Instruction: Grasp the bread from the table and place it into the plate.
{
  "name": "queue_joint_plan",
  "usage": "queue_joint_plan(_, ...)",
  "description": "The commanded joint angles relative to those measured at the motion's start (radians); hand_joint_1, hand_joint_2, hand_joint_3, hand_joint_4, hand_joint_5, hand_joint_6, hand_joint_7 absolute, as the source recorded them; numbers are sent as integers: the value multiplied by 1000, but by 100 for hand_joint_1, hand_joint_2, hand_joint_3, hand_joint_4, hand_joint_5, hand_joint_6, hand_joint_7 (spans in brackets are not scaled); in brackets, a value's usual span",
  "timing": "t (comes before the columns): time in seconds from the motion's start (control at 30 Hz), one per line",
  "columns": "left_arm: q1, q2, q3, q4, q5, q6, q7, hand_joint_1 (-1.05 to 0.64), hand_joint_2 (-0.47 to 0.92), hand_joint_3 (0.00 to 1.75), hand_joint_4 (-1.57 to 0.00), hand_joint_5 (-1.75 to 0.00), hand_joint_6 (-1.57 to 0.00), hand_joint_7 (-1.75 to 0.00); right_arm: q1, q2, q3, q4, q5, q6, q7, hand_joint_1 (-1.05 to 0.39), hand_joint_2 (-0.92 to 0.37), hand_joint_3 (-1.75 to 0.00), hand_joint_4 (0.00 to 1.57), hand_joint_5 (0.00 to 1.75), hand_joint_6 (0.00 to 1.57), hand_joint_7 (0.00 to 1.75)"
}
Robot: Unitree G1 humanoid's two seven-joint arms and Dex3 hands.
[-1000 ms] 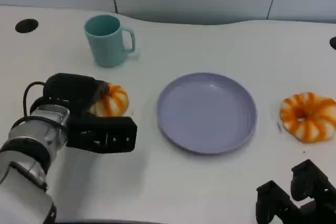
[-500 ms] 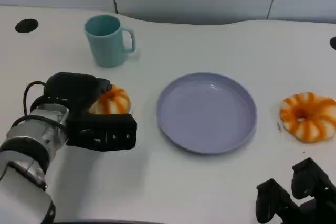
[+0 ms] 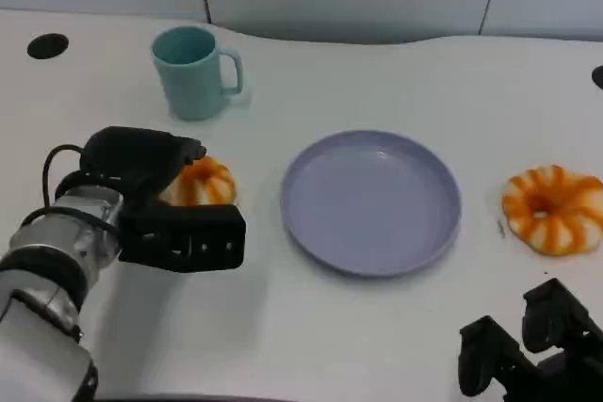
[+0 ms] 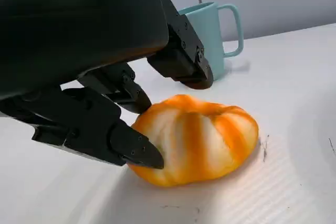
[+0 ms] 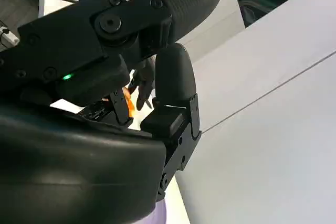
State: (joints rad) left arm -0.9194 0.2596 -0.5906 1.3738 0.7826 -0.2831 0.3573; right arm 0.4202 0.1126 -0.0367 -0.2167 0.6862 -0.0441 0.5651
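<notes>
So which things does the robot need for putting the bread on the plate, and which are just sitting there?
Needed: the bun with the left hand around it, and the purple plate.

Just sitting there: the teal mug, the striped doughnut, and the right hand.

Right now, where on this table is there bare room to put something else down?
The plate is bare inside. Open tabletop lies behind it, right of the mug, and along the near edge between the hands. It is crowded by the left hand, open around a bread. Another bread sits right.
</notes>
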Motion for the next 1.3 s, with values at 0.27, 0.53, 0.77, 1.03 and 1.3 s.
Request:
queue_joint_plan(0.27,14,20,24,-5,-12,-32,115,3,82,0,-122,-6,-117,-3,6,-7,-19,1,-8,-12,-4,-44,-86,0,77,175,65,175)
queue_joint_plan(0.53,11,18,22,-5,-11,-22,101,-1,81,0,-120,-4,-116,-2,6,-7,-19,3,-8,-12,-1,-45,-86,0,77,175,65,175)
queue_joint_plan(0.77,6,21,24,-5,-15,-26,76,0,81,0,-118,-2,-114,0,7,-5,-18,0,-8,-12,-2,-45,-86,0,78,175,66,175)
queue_joint_plan(1.03,11,18,15,-4,-4,-19,109,1,80,0,-123,-4,-117,-1,10,-5,-17,-6,-6,-8,-5,-45,-86,0,78,175,65,175)
queue_joint_plan(1.3,-2,10,-2,-1,5,37,27,-3,80,1,-100,0,-90,0,5,-7,-19,3,0,-8,3,-44,-86,0,78,175,65,175)
